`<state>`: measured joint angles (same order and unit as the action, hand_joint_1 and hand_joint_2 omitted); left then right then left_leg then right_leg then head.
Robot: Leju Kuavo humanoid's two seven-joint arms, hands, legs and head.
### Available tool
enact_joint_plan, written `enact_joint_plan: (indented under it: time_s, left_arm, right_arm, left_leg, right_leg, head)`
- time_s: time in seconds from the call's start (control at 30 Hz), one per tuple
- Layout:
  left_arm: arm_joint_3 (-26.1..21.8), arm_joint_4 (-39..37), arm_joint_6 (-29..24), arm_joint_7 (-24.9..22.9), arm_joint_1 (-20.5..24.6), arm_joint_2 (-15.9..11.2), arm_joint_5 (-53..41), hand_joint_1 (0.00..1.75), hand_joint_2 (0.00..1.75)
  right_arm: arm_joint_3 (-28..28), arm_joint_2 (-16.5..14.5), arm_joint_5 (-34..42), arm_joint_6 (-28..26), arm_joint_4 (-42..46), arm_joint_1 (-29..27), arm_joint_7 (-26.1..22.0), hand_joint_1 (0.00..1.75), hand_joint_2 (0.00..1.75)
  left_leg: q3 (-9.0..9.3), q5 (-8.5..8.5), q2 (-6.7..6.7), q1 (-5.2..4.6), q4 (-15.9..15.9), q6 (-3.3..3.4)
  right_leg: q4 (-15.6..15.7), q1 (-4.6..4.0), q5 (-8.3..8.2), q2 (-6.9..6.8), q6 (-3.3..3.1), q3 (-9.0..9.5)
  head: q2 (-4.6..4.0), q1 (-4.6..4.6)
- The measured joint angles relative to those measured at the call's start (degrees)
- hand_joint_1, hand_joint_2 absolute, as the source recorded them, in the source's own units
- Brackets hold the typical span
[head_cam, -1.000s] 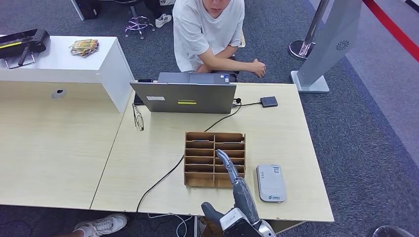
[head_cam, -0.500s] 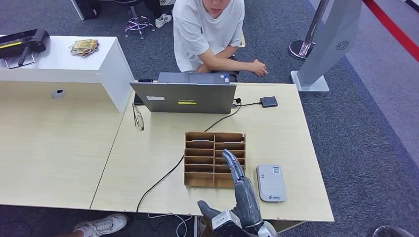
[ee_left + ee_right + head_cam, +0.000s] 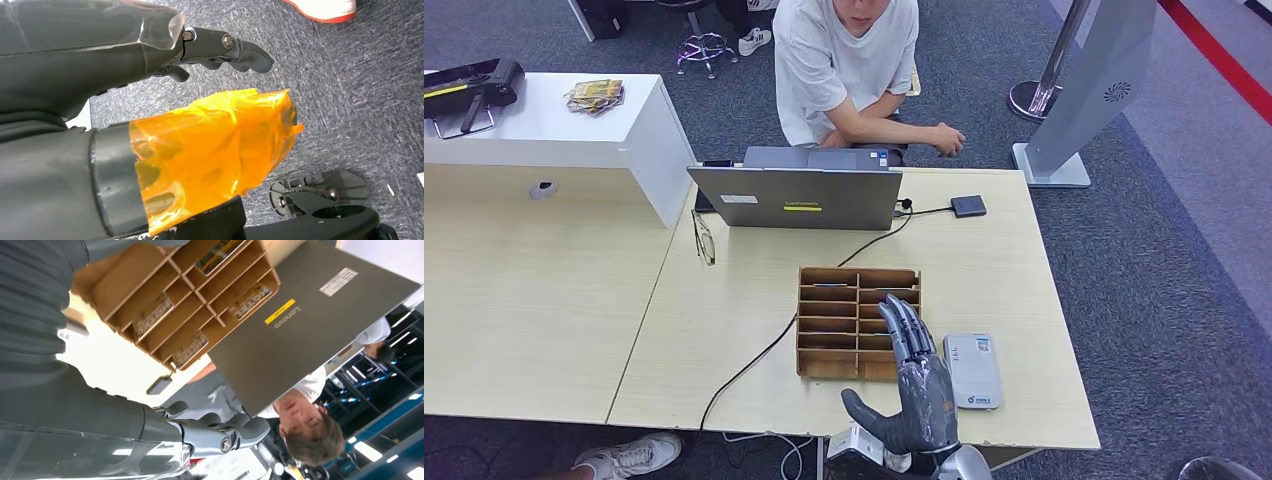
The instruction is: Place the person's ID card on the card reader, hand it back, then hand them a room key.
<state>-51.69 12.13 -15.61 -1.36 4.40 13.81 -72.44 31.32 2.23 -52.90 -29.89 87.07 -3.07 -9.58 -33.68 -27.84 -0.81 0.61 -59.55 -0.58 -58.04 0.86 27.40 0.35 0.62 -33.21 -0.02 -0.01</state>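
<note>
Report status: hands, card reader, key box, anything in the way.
Right hand open, raised over wooden key box. Left hand hanging, empty. Card reader bare. Nothing blocking.

"Lenovo" on laptop (image 3: 300, 335); "HOTEL" on cards (image 3: 252, 295).

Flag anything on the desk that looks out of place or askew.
Nothing stands out. The wooden organizer, card reader and laptop all sit square on the table; a pair of glasses lies beside the laptop.
</note>
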Motion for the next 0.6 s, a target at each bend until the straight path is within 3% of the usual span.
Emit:
enact_joint_plan:
  time_s: [0.6]
  left_arm:
    - [0.02, 0.00, 1.30, -0.26, 0.08, 0.02, -1.58, 0.00, 0.00]
  right_arm:
    - [-0.03, 0.00, -14.34, -1.59, -5.69, 3.66, 8.21, 0.00, 1.75]
  left_leg:
    - [0.01, 0.00, 0.00, 0.00, 0.00, 0.00]
  right_leg:
    - [0.00, 0.00, 0.00, 0.00, 0.00, 0.00]
  head:
    - [0.00, -0.01]
